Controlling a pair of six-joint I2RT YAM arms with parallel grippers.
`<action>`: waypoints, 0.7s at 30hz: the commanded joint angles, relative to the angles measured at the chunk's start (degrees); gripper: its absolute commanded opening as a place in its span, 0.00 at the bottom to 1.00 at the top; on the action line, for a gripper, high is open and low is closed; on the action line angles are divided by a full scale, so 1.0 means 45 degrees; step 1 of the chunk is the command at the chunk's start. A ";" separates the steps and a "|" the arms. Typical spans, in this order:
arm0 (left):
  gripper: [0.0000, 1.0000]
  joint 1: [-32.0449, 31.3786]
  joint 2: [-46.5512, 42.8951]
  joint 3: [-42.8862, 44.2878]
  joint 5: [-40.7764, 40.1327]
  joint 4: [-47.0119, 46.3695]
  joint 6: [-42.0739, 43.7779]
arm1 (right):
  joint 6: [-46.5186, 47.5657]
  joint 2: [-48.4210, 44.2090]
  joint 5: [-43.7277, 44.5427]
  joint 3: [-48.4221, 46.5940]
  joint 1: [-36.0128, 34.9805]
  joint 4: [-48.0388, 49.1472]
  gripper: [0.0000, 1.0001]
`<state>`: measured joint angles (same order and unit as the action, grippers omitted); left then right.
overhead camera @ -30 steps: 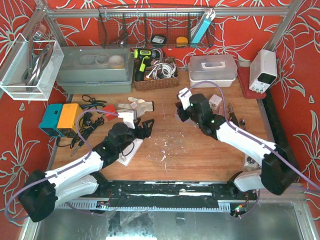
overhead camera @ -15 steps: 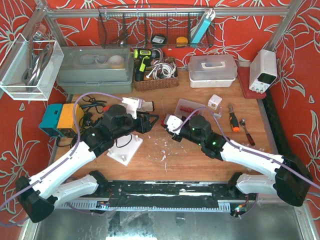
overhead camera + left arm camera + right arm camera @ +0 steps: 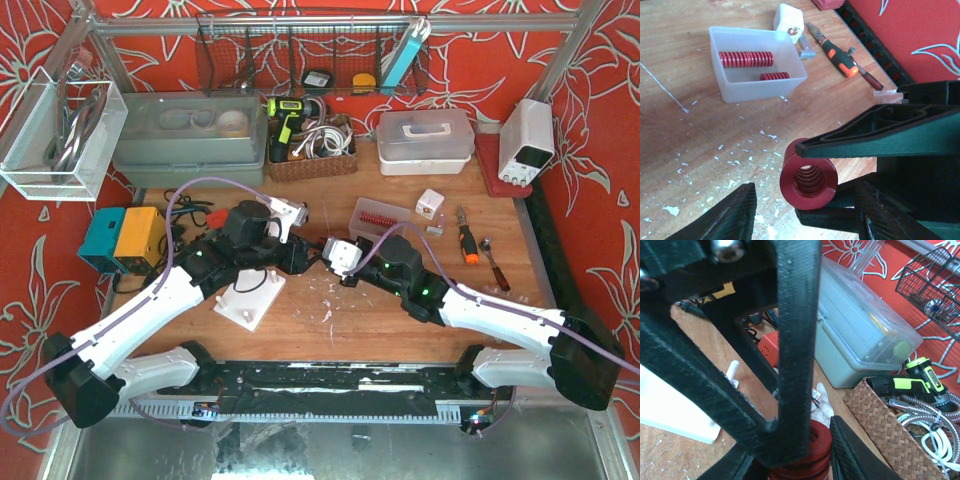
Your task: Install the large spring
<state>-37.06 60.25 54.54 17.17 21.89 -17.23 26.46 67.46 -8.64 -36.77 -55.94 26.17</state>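
The large red spring is pinched between the two dark fingers of my right gripper, held above the table's middle. It also shows in the right wrist view between that gripper's own fingers. My left gripper faces it end-on and is open, its mesh-padded fingers standing on either side of the spring without touching it. The white base plate with upright pegs lies on the table below the left arm, and shows in the right wrist view.
A clear tray holding more red springs sits behind the right gripper. A white cube, an orange-handled tool, a wicker basket, a grey lidded box and a blue-orange box ring the work area.
The right arm swung left from the tray to the table's middle with the spring. The left gripper rose from the white plate and moved right to meet it, jaws open round the spring.
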 commanded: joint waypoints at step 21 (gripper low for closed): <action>0.35 0.0075 0.1249 0.0312 0.1770 0.0340 0.0003 | 0.0926 0.0643 0.1641 -0.0181 -0.0771 0.0878 0.00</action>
<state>-36.14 65.32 54.85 21.80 22.09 -17.26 29.30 69.82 -4.58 -36.45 -58.83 26.57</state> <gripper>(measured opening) 0.408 0.333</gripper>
